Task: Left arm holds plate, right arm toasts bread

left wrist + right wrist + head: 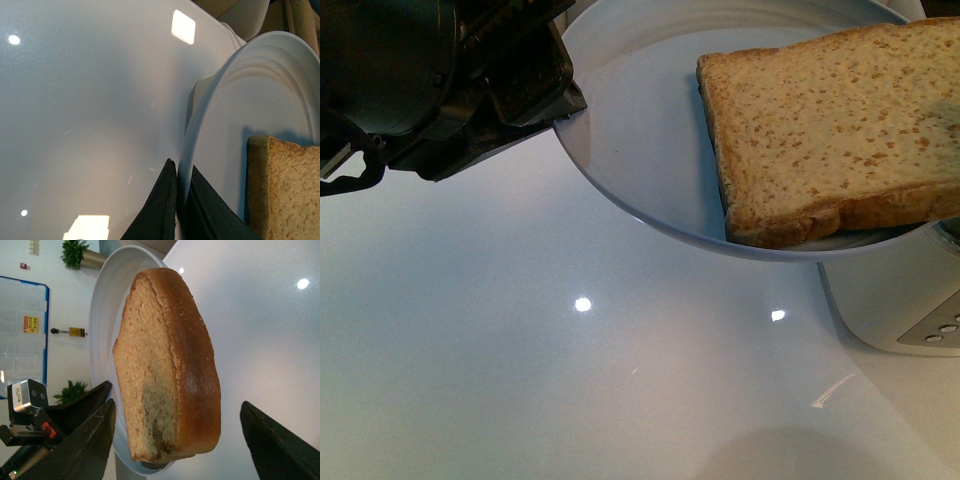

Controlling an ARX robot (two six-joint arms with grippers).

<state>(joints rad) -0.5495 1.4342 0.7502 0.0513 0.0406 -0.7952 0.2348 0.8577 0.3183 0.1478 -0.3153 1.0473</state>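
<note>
The left tool (558, 102) is clamped on the left rim of the plate (640, 150). The left wrist view shows its two black fingers (162, 205) pinched together with the thin edge between them. This edge grip probably serves to keep the dish face clear for the other arm. The pale plate is carried in the air above the glossy white desk (570, 380), toward the desk's right edge. The slice of wholemeal bread (830, 130) lies flat on the plate's right half, its crust close to the near rim. Just beneath that side stands a white toaster (900, 300), so the slice likely has only a short way to travel. The right tool (175, 407) is spread wide, one jaw on each side of the slice and neither touching it, apparently lined up for a grasp not yet made.
</note>
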